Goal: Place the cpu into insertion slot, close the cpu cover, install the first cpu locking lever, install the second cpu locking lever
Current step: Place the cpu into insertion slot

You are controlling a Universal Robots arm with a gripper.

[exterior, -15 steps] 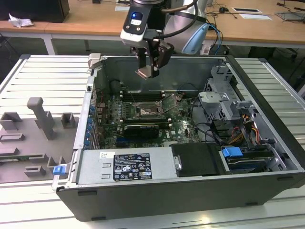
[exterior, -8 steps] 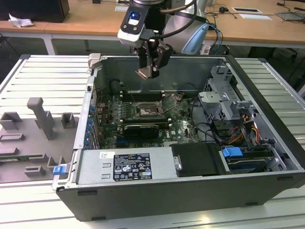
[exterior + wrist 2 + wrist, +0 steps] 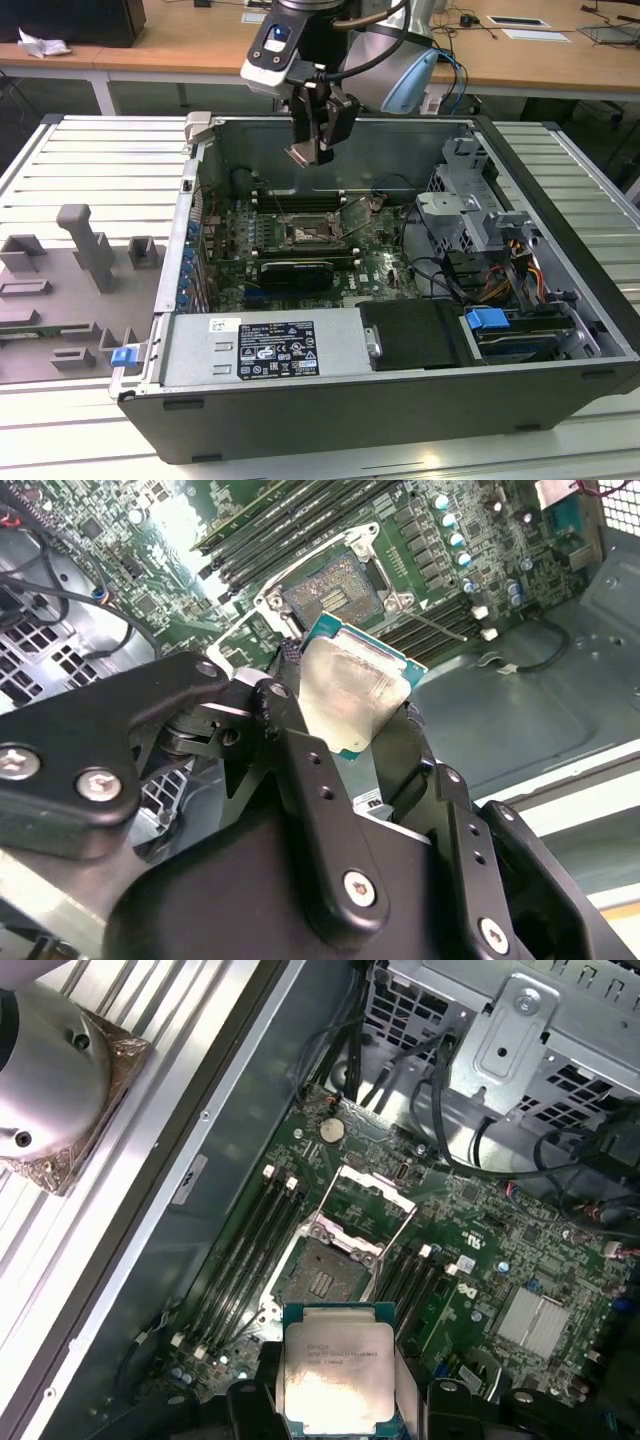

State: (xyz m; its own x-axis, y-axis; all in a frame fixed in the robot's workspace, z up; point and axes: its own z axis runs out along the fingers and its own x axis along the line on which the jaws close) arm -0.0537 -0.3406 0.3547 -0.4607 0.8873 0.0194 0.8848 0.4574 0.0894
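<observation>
This looks like a robotics lab or test workshop. An open computer case [image 3: 400, 420] sits on a ribbed metal table [image 3: 90, 150] beside grey moulded fixtures [image 3: 85, 245]. Behind run wooden desks [image 3: 200, 40] strewn with cables [image 3: 468, 20] and what seem to be papers [image 3: 538, 33].

The exterior view looks steeply down from well back on the whole open dark-grey metal computer case [image 3: 400, 425], while both wrist views sit close behind the black gripper [image 3: 345, 718], facing past the flat square silver-topped cpu [image 3: 355, 680] it grips to the same square dark silver-rimmed insertion slot [image 3: 335, 585].
</observation>
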